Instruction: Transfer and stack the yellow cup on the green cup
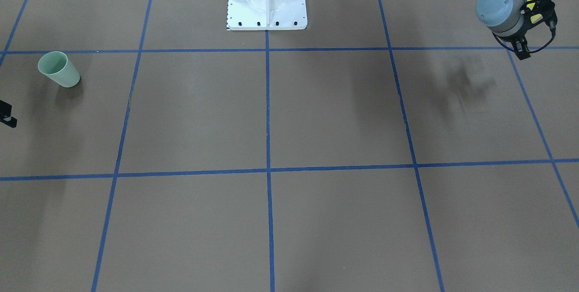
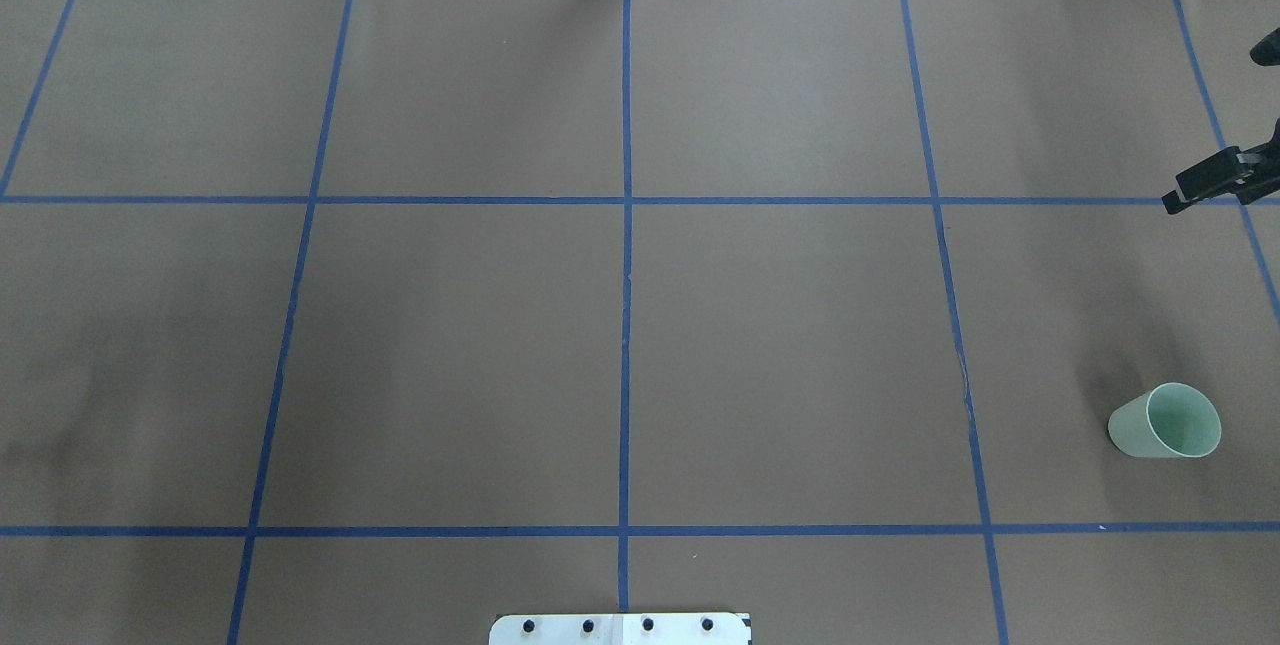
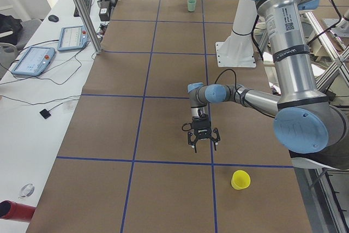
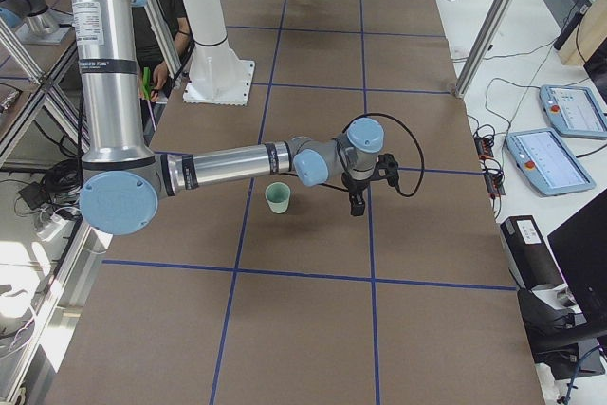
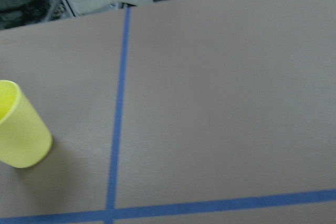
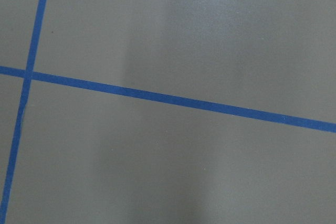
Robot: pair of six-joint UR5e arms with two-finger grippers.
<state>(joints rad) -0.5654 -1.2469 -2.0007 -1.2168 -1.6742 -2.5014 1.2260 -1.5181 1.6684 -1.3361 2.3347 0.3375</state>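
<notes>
The left gripper (image 3: 202,145) hangs above the counter (image 3: 163,80) with its fingers spread wide, empty and touching nothing. The yellow cup (image 3: 240,180) stands upright on the counter near it but apart. The left wrist view cuts the cup off at its edge. At the counter's other end, the right gripper (image 4: 357,206) hovers near the upright green cup (image 4: 277,197). The front and overhead views crop its fingers, so I cannot tell their spread.
</notes>
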